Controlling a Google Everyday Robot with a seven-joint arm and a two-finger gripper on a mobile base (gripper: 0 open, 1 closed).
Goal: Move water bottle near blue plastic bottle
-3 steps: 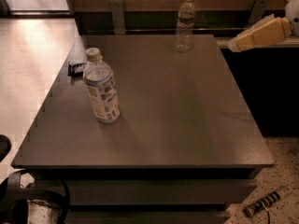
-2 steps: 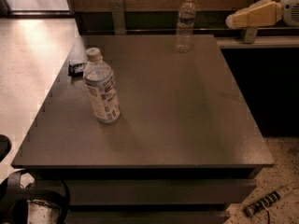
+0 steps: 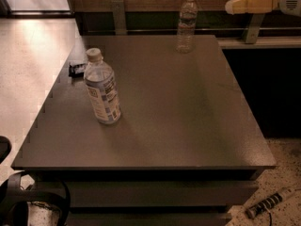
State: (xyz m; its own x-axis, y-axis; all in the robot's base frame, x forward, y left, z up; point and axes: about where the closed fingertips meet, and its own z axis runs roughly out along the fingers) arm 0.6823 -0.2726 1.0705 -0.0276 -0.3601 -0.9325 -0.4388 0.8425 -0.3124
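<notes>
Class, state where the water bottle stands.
The water bottle stands upright at the far edge of the table, apart from the blue plastic bottle at the left; the end effector hovers to its right.

Dark square table (image 3: 188, 121), matte top. Blue bottle (image 3: 102, 89) stands upright on the left half. Water bottle (image 3: 186, 25) is upright at the far edge, well apart from the blue bottle, beyond it and to its right. Small black item (image 3: 76, 69) (can't tell what) lies just behind the blue bottle, at the left edge. Gripper (image 3: 235, 4) hangs in the air far right of the blue bottle, past the far edge.
</notes>
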